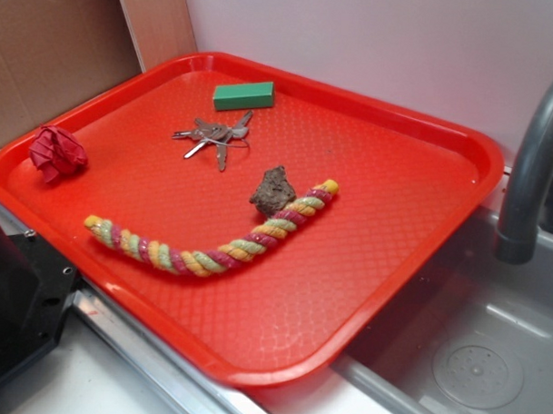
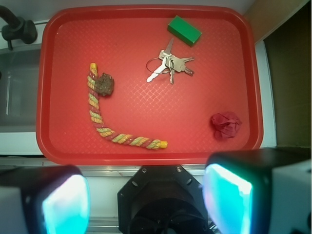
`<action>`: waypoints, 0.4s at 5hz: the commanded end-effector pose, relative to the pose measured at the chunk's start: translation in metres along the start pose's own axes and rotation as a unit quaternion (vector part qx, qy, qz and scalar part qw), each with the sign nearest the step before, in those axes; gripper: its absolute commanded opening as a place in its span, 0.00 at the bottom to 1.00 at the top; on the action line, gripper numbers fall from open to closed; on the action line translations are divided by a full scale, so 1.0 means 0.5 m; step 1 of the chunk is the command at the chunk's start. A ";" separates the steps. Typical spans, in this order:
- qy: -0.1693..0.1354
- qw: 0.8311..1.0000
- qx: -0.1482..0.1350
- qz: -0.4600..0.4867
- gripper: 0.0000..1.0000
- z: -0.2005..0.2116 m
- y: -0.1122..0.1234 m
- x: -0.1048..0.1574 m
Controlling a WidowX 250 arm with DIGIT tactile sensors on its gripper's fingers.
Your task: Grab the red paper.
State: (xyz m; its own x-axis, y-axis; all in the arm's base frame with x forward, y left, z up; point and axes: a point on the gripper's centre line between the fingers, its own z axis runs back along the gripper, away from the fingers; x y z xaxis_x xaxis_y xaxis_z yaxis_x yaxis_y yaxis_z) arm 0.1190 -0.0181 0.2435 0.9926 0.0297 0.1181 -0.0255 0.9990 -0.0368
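The red paper (image 1: 58, 152) is a small dark-red crumpled wad lying near the left rim of the bright-red tray (image 1: 347, 273). In the wrist view the red paper (image 2: 225, 126) sits at the tray's (image 2: 146, 112) lower right corner, just above my right finger. My gripper (image 2: 146, 195) hangs high, back over the robot base and short of the tray's near edge. It is open, with the two cyan pads (image 2: 66, 204) far apart and nothing between them. The exterior view does not show the gripper.
On the tray lie a key bunch (image 1: 215, 134), a green block (image 1: 243, 96), a brown rock-like lump (image 1: 272, 190) and a curved multicoloured rope (image 1: 211, 255). A grey faucet (image 1: 532, 170) and steel sink (image 1: 472, 341) are to the right. The black robot base (image 1: 19, 298) stands at the lower left.
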 end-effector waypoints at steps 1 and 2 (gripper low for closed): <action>0.000 1.000 0.000 0.000 1.00 0.000 0.000 0.000; -0.002 0.994 0.042 0.105 1.00 -0.057 0.079 0.001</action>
State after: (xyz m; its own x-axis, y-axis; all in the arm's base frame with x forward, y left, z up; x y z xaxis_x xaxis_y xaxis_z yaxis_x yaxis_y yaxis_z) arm 0.1207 0.0223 0.2076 0.9617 0.2534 0.1047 -0.2572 0.9661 0.0240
